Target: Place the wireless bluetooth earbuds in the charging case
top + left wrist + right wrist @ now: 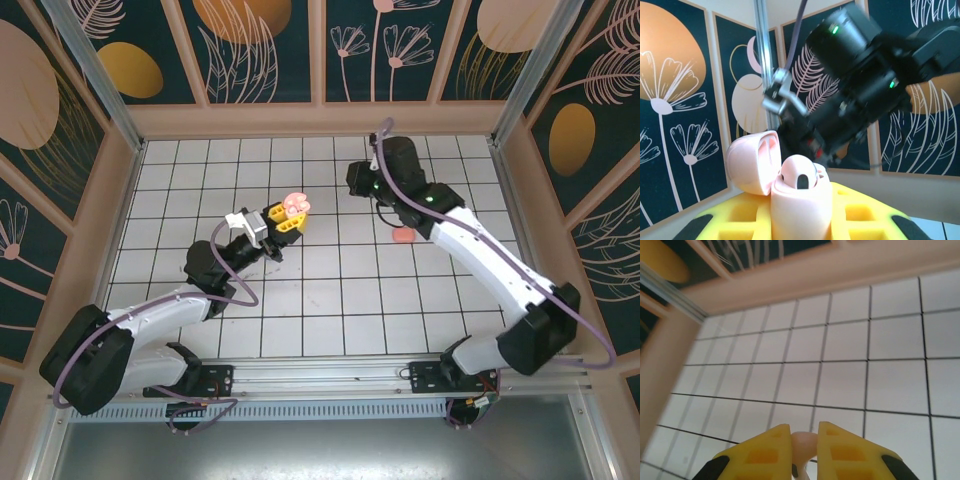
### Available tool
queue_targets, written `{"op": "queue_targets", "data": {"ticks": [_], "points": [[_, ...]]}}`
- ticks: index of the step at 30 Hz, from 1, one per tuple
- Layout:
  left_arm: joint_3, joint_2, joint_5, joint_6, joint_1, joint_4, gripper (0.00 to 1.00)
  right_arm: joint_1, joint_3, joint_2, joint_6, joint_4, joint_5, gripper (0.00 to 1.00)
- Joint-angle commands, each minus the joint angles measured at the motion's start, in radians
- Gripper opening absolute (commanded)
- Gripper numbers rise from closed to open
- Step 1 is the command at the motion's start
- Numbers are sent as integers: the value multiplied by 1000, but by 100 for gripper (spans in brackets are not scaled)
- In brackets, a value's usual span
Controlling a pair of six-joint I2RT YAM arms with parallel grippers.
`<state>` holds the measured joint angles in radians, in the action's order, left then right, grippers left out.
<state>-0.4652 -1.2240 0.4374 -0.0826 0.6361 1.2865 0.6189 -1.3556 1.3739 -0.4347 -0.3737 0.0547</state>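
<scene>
My left gripper (pixel 285 221) is shut on an open pale pink charging case (pixel 295 206), held up above the floor. In the left wrist view the case (pixel 801 205) stands upright between the yellow fingers (pixel 735 220), its lid (pixel 751 162) swung open to the left. One pale pink earbud (pixel 799 174) sits in the case's near socket. My right gripper (pixel 804 440) is shut on a second pale pink earbud (pixel 803 446), pinched between the yellow fingertips above the tiles. From above, the right gripper (pixel 356 182) hovers just right of the case.
A coral-orange rounded piece (pixel 403 236) lies on the white tiled floor (pixel 330 290), partly under the right arm. Patterned walls with a pink frame (pixel 320 118) enclose the area. The right arm (pixel 855 90) looms blurred close behind the case.
</scene>
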Motion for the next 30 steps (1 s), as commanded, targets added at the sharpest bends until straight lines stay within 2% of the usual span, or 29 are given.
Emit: {"op": "queue_targets", "data": {"ticks": [1, 9, 15, 30], "points": [[-41, 20, 39, 40, 8, -35, 0, 25, 12, -94, 50, 70, -57, 14], [-79, 10, 77, 61, 7, -73, 0, 135, 7, -217, 101, 147, -87, 15], [-111, -5, 85, 46, 8, -80, 0, 217, 73, -276, 106, 248, -101, 15], [-138, -40, 78, 6, 10, -38, 0, 352, 156, -290, 123, 316, -19, 15]]}}
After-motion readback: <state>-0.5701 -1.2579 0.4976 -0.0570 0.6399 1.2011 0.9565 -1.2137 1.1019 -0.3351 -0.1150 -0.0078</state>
